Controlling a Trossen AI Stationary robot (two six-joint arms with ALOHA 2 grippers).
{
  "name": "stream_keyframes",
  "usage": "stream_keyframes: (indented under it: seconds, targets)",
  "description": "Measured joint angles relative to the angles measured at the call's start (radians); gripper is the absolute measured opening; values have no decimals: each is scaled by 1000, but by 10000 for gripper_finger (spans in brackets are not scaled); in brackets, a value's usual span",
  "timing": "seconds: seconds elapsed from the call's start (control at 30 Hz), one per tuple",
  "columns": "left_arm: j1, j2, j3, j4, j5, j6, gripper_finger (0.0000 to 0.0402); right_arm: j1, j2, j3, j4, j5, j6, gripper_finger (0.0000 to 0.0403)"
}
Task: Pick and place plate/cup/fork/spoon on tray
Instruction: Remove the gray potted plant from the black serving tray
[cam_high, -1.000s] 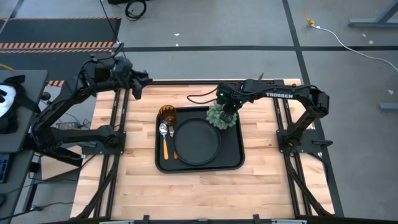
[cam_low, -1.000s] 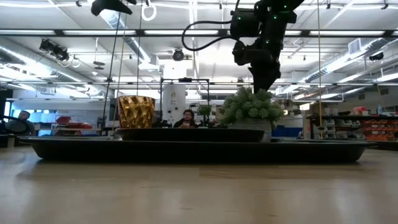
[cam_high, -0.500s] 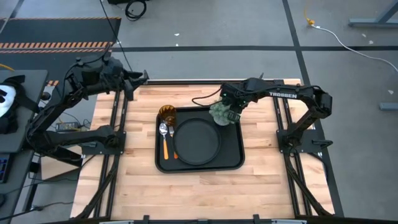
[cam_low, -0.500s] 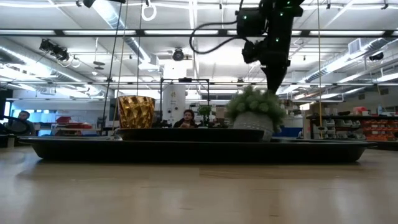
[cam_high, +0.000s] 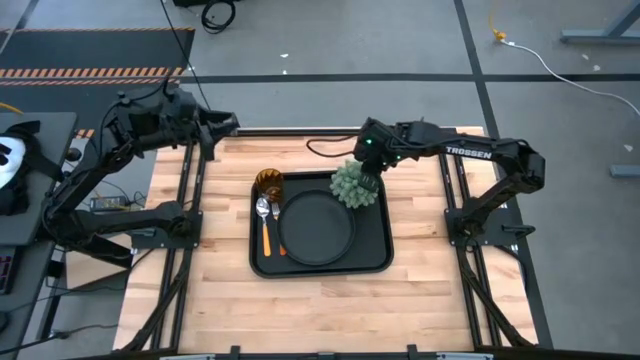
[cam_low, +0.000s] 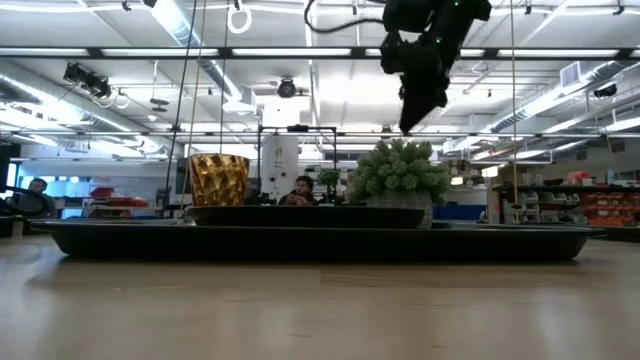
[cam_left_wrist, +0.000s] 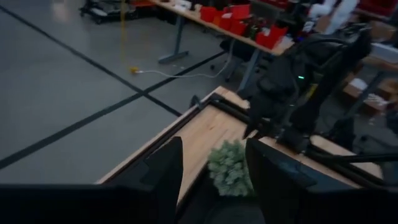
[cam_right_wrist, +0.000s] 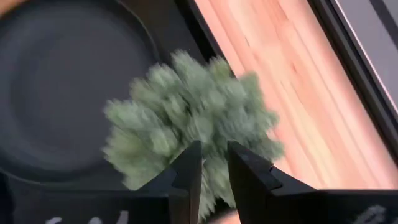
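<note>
Wood planks make up the table (cam_high: 420, 300), and near its middle the tray (cam_high: 375, 262) is set; every place below is given from that tray.

On the tray's middle the plate (cam_high: 318, 228) lies flat, well inside the rim. Beside the plate, along the tray's left edge, a spoon (cam_high: 262, 208) and an orange-handled fork (cam_high: 268, 235) are laid side by side. At the tray's far-left corner the cup (cam_high: 268, 182) stands upright — amber and faceted in the low view (cam_low: 219, 179).

At the tray's far-right corner a fuzzy green plant (cam_high: 356, 186) in a pale pot is seen, overlapping the plate's far-right rim from above. Whether the pot rests on the tray floor or on the plate cannot be told. Just above the plant the right gripper (cam_high: 368, 168) is held; in the low view (cam_low: 412, 122) its tip hangs clear of the leaves, and in the right wrist view (cam_right_wrist: 213, 163) the fingers are parted by a narrow gap with nothing between them — the plant (cam_right_wrist: 193, 127) is released.

Well beyond the tray's far-left corner, over the table's far-left edge, the left gripper (cam_high: 222, 125) waits, raised. Its fingers (cam_left_wrist: 165, 168) are spread and nothing is held.

Behind the table, a large workshop with ceiling lights is seen, and a person (cam_low: 302, 190) is seated far off.
</note>
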Motion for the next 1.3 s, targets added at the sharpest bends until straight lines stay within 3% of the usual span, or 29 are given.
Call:
stream_keyframes:
  seconds: [0.13, 0.4, 0.67, 0.83, 0.97, 1.1, 1.3]
  targets:
    - [0, 2, 0, 33, 46, -1, 180, 0, -11, 0, 86, -94, -41, 83]
    - [0, 2, -65, 194, 116, 19, 164, -4, -62, 0, 231, -175, -112, 68]
    - [-52, 13, -288, 602, 135, -61, 90, -4, -217, 0, 237, -194, -147, 7]
    - [-145, 32, -342, 806, 69, -60, 11, -3, -321, 0, 210, -260, -153, 12]
    - [-284, 53, -338, 821, -83, 24, 9, 7, -383, 0, 224, -358, -149, 9]
    - [-382, 66, -338, 813, -211, 48, 8, 24, -420, 0, 269, -366, -100, 5]
    - [-411, 63, -338, 807, -224, 47, 18, 28, -450, 0, 268, -366, -90, 21]
